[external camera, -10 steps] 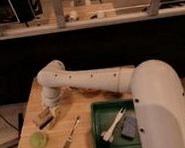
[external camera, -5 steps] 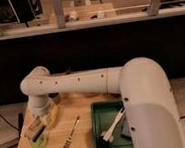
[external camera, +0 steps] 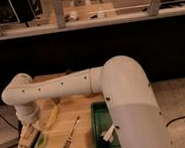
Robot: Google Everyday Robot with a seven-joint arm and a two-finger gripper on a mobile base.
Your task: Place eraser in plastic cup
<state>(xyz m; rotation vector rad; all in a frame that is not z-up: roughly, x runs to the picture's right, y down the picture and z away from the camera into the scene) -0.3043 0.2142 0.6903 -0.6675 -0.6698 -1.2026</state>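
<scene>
My gripper hangs at the end of the white arm over the front left corner of the wooden table. It is well above the table, just left of and partly over the small light yellow-green plastic cup, of which only about the right half shows. A pale tan block shape sits at the gripper's tip; I cannot tell if it is the eraser. The eraser does not show apart from that.
A yellow oblong object lies just right of the gripper. A fork lies in the middle front. A dark green rectangular tray with a white object stands at the right, partly hidden by the arm's large white link.
The arm has swung left and toward the table's front, carrying the gripper across to the cup at the front left corner. The cup is now about half covered.
</scene>
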